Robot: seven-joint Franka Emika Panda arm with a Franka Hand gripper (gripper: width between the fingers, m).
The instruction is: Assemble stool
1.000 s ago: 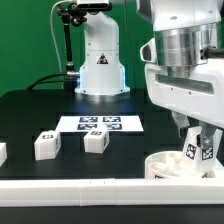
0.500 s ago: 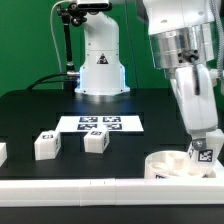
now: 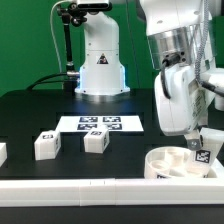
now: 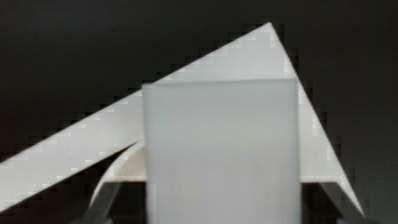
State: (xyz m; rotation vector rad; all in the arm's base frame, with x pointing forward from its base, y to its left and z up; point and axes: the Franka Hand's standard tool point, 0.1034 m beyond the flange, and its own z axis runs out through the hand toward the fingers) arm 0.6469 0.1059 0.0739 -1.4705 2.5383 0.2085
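Fingers [image 4: 112, 205] of the white robot arm [image 3: 180, 90] clamp a small white plastic rectangular leg block [image 3: 203, 153] from 2 sides, set at a middling spread with the block between them; in the wrist view this held block [image 4: 217, 150] fills the middle with a plain pale face; in the exterior view it hangs tilted, its black-and-white square tag showing, over the right side of the round thick white plastic seat disc [image 3: 172, 163], and whether the 2 touch cannot be told; the seat disc lies on the black desk [image 3: 40, 110] at the exterior view's right, just beside the long white border rail [image 3: 90, 190] along the near edge; toward the exterior view's left, a second tagged white leg block [image 3: 95, 141] and a third [image 3: 45, 145] stand on the desk, apart from each other, in front of the thin flat white marker board [image 3: 100, 124]; a further white piece [image 3: 2, 152] is cut off at the exterior view's left edge; behind the held block in the wrist view, 2 white rails meet in a corner [image 4: 267, 40] against the dark desk.
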